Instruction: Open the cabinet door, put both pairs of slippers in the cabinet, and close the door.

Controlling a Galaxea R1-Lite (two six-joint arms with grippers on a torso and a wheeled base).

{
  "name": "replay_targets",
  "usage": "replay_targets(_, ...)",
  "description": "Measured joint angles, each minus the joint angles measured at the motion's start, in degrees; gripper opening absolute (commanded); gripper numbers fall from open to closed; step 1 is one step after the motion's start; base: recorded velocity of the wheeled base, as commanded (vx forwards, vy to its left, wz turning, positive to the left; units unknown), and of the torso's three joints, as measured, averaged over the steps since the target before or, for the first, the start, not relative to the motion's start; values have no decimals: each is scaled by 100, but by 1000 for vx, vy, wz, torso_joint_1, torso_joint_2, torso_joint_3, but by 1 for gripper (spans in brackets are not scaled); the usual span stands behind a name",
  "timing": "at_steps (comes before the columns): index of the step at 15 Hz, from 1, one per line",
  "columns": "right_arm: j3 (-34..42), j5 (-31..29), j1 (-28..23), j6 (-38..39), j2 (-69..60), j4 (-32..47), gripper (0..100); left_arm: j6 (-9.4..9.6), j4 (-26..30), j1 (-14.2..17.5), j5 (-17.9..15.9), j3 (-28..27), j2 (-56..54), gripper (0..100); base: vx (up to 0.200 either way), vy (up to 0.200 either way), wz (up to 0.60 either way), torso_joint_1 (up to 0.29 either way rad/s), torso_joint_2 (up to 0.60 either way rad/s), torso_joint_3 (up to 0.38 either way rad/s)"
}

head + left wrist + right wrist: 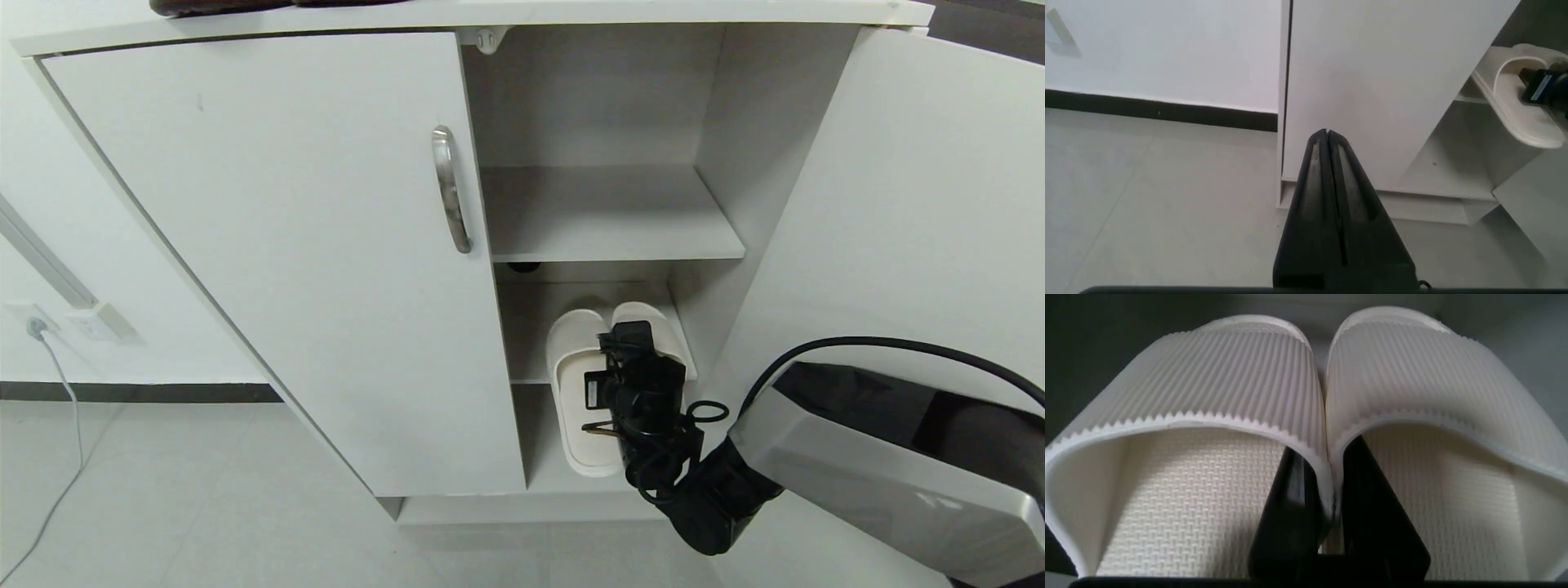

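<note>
A pair of white slippers [571,359] lies side by side with its toes over the cabinet's lower shelf [526,327] and its heels jutting past the front edge. My right gripper [627,347] is shut on the pair. In the right wrist view one finger [1290,514] sits inside each slipper [1208,433], pinching the two inner walls together at the gripper [1327,486]. The cabinet's right door [898,204] stands open. Its left door [286,245] is shut. My left gripper [1326,143] is shut and empty, low over the floor facing the left door [1388,73]; the slippers [1515,106] show to its side.
The upper shelf [604,216] is bare. A metal handle [451,192] runs down the left door's edge. A dark object [220,6] lies on the cabinet top. A wall socket with a cable [33,327] is at the left, above the tiled floor [204,506].
</note>
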Motion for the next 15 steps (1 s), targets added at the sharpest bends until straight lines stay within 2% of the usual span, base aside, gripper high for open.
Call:
replay_targets(10, -1816, 279, -564, 27, 577, 1153, 0, 7, 2, 0, -2, -2, 0, 0, 0, 0, 0, 0, 0, 0)
replay_targets(15, -2789, 312, -728, 52, 833, 1977, 0, 2, 2, 0, 0, -2, 2, 0, 0, 0, 0, 0, 0, 0)
